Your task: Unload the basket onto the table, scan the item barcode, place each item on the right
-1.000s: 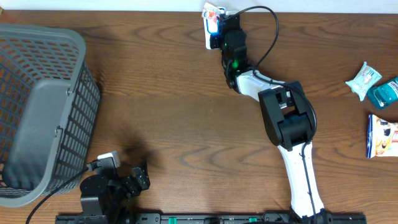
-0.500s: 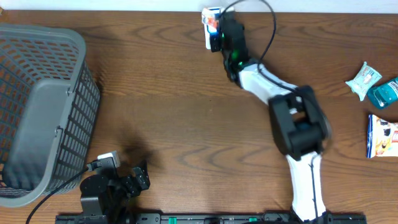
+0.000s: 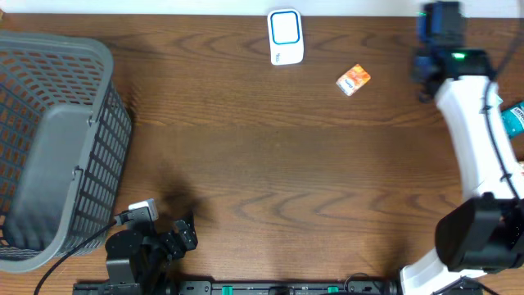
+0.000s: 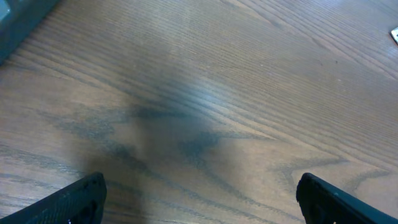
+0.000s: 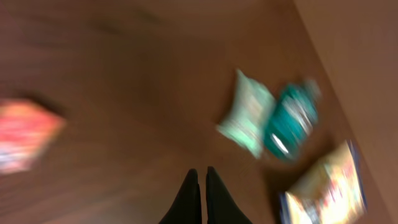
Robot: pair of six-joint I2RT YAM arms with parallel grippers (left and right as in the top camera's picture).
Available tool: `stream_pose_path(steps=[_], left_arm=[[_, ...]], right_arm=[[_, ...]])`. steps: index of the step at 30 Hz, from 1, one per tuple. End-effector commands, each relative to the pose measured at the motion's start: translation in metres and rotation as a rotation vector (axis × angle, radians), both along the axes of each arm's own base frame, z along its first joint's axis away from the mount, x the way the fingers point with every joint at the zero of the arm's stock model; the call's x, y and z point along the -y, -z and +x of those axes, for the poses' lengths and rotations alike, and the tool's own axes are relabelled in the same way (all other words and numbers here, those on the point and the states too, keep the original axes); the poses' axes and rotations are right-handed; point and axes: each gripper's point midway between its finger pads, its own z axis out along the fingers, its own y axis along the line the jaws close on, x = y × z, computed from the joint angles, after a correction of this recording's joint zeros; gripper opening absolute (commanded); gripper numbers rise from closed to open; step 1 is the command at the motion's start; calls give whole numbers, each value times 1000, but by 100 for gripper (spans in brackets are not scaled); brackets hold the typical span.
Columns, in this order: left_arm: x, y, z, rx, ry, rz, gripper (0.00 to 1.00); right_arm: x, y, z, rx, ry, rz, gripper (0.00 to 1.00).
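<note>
The white scanner (image 3: pixel 285 37) with a blue face lies at the table's far edge. To its right, a small orange packet (image 3: pixel 354 80) lies loose on the wood; it also shows as an orange blur (image 5: pixel 23 143) at the left of the right wrist view. My right gripper (image 3: pixel 439 24) hangs over the far right of the table, fingers (image 5: pixel 200 186) shut together with nothing between them. My left gripper (image 4: pixel 202 205) rests at the near left, jaws wide open over bare wood.
A grey basket (image 3: pixel 49 139) fills the left side. At the right lie a pale green packet (image 5: pixel 249 121), a teal item (image 5: pixel 292 121) and a yellow-and-blue packet (image 5: pixel 326 186); in the overhead view the right arm covers most of them.
The right arm swung from the scanner to the far right. The orange packet it held at the scanner now lies on the table. The left arm has not moved.
</note>
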Motion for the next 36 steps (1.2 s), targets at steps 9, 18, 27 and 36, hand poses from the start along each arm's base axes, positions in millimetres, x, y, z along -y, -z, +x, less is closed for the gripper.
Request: stream_pose_path(steps=[9, 18, 27, 36], left_arm=[[2, 1, -1, -3, 12, -1, 98], [2, 1, -1, -3, 12, -1, 98], [2, 2, -1, -3, 12, -1, 98], [2, 1, -1, -3, 12, -1, 98]], right_arm=[[-38, 77, 12, 68, -179, 709, 18], [-102, 77, 33, 91, -432, 708, 99], [-147, 119, 70, 27, -442, 382, 99], [-182, 122, 117, 55, -695, 144, 99]])
